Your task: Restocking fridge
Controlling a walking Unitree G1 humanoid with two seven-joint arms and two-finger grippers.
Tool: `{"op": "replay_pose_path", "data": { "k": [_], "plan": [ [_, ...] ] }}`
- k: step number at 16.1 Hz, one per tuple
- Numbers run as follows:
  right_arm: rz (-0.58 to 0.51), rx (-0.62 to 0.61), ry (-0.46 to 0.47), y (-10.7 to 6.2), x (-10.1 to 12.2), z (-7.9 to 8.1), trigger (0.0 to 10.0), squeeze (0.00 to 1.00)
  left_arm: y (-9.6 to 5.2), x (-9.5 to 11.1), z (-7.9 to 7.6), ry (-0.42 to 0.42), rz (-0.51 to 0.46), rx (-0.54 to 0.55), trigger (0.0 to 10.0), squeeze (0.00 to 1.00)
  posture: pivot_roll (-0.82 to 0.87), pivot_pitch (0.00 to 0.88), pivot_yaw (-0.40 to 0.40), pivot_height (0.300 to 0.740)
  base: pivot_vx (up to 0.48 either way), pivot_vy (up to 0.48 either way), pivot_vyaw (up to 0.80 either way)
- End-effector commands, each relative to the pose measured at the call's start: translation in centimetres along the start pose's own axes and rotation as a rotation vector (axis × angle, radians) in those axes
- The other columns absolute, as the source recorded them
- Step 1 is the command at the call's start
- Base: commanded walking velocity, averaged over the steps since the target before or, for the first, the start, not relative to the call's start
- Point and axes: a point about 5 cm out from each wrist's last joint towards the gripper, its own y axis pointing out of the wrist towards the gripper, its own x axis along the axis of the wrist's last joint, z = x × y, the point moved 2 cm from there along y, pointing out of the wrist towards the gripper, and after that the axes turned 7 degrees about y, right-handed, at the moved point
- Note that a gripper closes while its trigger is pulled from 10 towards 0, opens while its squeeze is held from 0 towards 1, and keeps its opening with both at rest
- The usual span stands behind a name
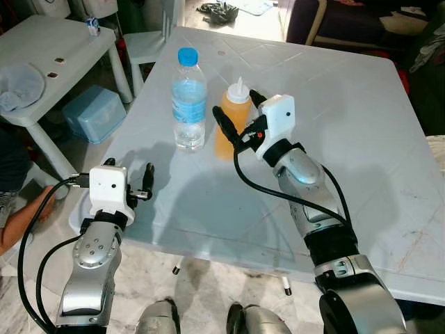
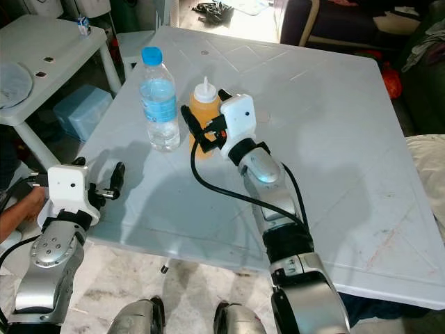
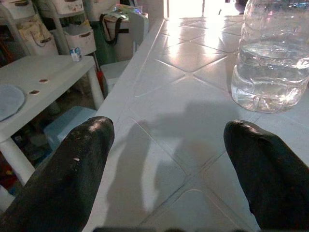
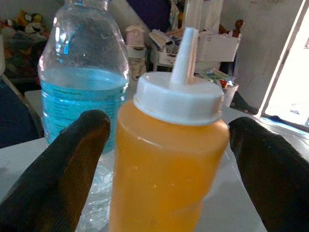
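An orange squeeze bottle (image 1: 231, 120) with a white nozzle cap stands upright on the white table (image 1: 348, 125). Just to its left is a clear water bottle (image 1: 189, 97) with a blue cap. My right gripper (image 1: 240, 113) is open, one black finger on each side of the squeeze bottle (image 4: 166, 159), and a small gap shows on both sides. At the table's near left edge my left gripper (image 1: 130, 172) hovers open and holds nothing. Its wrist view faces along the tabletop, with the water bottle (image 3: 273, 58) ahead and off to one side.
A smaller white side table (image 1: 62, 38) stands to the left, a blue bin (image 1: 94, 113) beneath it. A person's arm (image 1: 19, 221) reaches in low on the left. A white chair (image 1: 149, 43) and dark furniture (image 1: 348, 21) lie beyond the table.
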Motion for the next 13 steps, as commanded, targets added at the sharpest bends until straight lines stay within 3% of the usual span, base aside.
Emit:
{"op": "replay_pose_path", "data": {
  "k": [1, 2, 7, 8, 9, 11, 12, 13],
  "plan": [
    [-0.005, 0.011, 0.006, 0.2, 0.2, -0.2, 10.0, 0.00, 0.0, 0.1, -0.2, 0.007, 0.002, -0.003, 10.0, 0.00, 0.11, 0.149, -0.077, 0.740, 0.000, 0.000, 0.00],
    [-0.014, 0.042, 0.021, 0.5, 0.3, 0.2, 0.0, 0.00, 0.0, 0.1, -0.1, 0.008, 0.003, -0.002, 10.0, 0.00, 0.11, 0.149, -0.077, 0.740, 0.000, 0.000, 0.00],
    [-0.017, 0.054, 0.034, 0.3, 0.2, 0.3, 0.0, 0.00, 0.0, 0.0, -0.1, 0.007, 0.005, 0.001, 10.0, 0.00, 0.11, 0.145, -0.077, 0.740, 0.000, 0.000, 0.00],
    [-0.015, 0.053, 0.033, 0.1, 0.1, 0.4, 0.7, 0.00, 0.0, 0.1, -0.2, 0.006, 0.005, 0.000, 10.0, 0.00, 0.11, 0.144, -0.078, 0.740, 0.000, 0.000, 0.00],
    [-0.013, 0.049, 0.034, 0.0, 0.1, 0.4, 3.3, 0.00, 0.0, 0.0, -0.2, 0.005, 0.005, 0.000, 10.0, 0.00, 0.11, 0.142, -0.078, 0.740, 0.000, 0.000, 0.00],
    [-0.007, 0.042, 0.047, -0.8, -0.2, 0.5, 3.2, 0.00, 0.1, 0.0, -0.1, 0.003, 0.006, 0.001, 10.0, 0.00, 0.11, 0.139, -0.079, 0.740, 0.000, 0.000, 0.00],
    [-0.002, 0.037, 0.047, -1.0, -0.3, 0.4, 4.2, 0.00, 0.1, 0.0, -0.1, 0.002, 0.006, 0.001, 10.0, 0.00, 0.11, 0.137, -0.078, 0.740, 0.000, 0.000, 0.00],
    [0.015, 0.027, 0.057, -1.7, -0.6, 0.4, 10.0, 0.00, 0.1, 0.0, -0.1, 0.000, 0.006, 0.001, 10.0, 0.00, 0.11, 0.134, -0.077, 0.740, 0.000, 0.000, 0.00]
  ]
}}
